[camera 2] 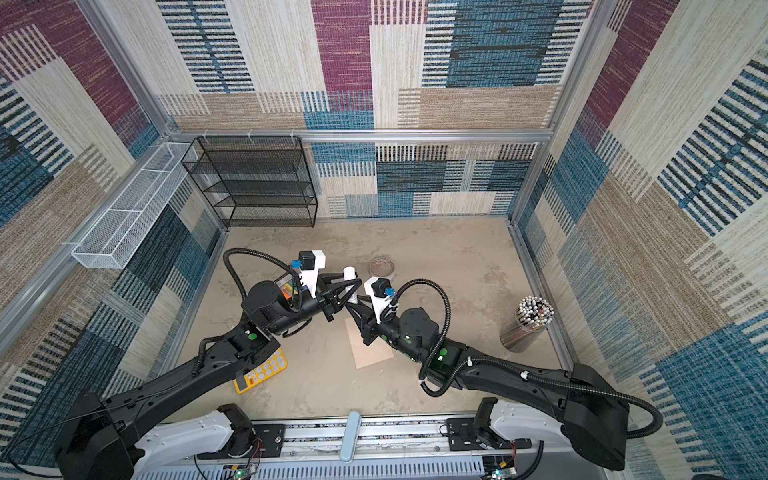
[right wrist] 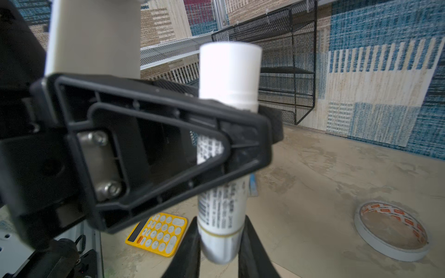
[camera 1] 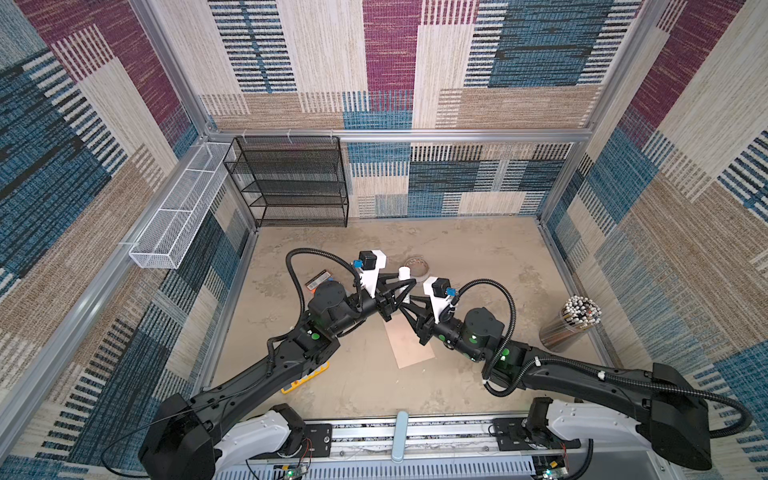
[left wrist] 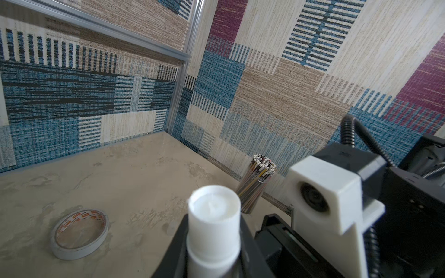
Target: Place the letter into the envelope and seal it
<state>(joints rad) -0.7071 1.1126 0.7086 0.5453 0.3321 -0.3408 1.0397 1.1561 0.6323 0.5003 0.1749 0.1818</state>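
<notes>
The left pincer clamps a white glue stick just under its cap. The right pincer clamps the stick's lower end, so the stick stands upright between them above the desk. The envelope lies flat on the desk beneath the right pincer. A tape roll lies just beyond.

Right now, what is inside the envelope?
Only the plain peach face of the envelope shows, flat on the table. Its inside is hidden, and the right claw, gripping a glue stick, covers its far end. No letter shows anywhere.
</notes>
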